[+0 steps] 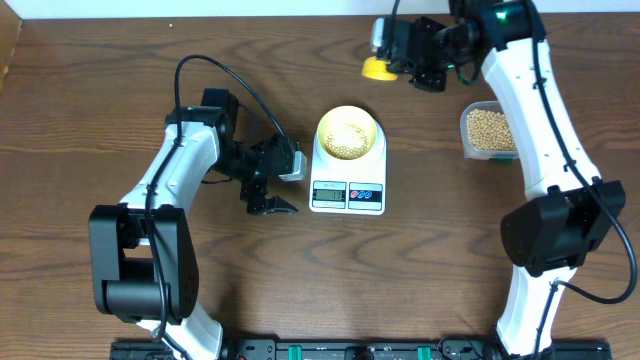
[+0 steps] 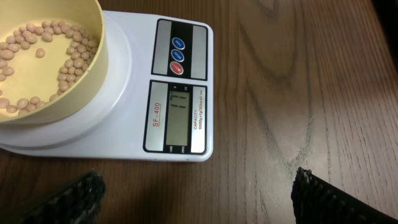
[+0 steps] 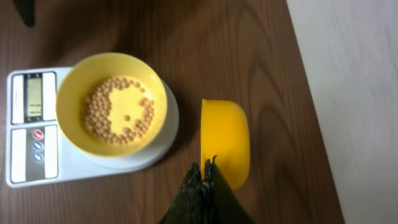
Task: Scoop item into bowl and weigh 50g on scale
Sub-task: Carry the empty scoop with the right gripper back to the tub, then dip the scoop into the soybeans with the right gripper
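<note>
You find the left gripper (image 1: 268,195) released, just left of the scale (image 1: 347,195). The bowl (image 1: 321,133) sits on the scale's platform and holds beans (image 1: 349,138). Behind the scale to its right, the right gripper (image 3: 203,180) is clenched on the yellow scoop (image 3: 225,140). Further right of the scale, a clear tub (image 1: 464,128) holds more beans.

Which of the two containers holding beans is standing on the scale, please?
The small round pale-yellow bowl, which sits on the white scale. The clear rectangular tub, fuller of beans, stands directly on the table, right of the scale.
</note>
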### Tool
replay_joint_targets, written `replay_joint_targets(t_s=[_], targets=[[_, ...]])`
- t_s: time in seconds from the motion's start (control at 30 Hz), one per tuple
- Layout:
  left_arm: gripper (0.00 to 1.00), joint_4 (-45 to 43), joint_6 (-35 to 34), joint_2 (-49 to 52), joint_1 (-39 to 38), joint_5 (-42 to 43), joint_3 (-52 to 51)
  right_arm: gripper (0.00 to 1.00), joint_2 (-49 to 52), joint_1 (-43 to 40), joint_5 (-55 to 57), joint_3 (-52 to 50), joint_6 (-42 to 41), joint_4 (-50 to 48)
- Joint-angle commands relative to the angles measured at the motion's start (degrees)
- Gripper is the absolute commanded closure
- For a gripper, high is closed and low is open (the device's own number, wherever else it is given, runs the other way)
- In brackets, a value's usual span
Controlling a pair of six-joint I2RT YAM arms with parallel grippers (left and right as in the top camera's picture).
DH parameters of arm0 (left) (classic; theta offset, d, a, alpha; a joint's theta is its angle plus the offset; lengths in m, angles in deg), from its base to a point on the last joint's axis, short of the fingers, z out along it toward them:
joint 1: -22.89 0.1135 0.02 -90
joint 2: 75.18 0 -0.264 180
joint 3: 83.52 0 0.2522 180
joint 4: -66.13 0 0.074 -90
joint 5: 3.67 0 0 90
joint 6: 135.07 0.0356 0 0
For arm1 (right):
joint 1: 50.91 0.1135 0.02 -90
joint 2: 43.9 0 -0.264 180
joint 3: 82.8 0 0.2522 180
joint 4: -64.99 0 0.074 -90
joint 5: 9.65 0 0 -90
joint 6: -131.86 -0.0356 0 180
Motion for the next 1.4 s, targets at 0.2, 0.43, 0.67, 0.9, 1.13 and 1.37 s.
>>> replay_joint_targets(t_s=[0.2,0.43,0.67,0.9,1.13,1.37], targets=[[0.02,0.3,0.5,-0.3,0.1,0.3,-0.1,0.99,-1.0,-6.0,4.9,1.0,-12.5,0.5],[0.02,0.3,0.5,-0.3,0.1,0.3,-0.1,0.99,-1.0,-10.4,13.4,1.0,-29.8,0.5],[0.02,0.3,0.5,-0.3,0.1,0.3,-0.1,0.99,-1.3,-11.3,31.1,2.0,-39.3,5.4],[0.02,0.3,0.5,-0.3,0.1,0.3,-0.1,0.99,-1.3,-11.2,34.1,5.9,-39.3,13.0],[0.02,0.3,0.5,-0.3,0.1,0.3,-0.1,0.99,-1.2,-12.0,34.4,6.3,-42.8,16.7],[0.02,0.3,0.5,-0.3,0.1,0.3,-0.1,0.99,-0.2,-14.8,33.9,6.0,-50.0,17.5]])
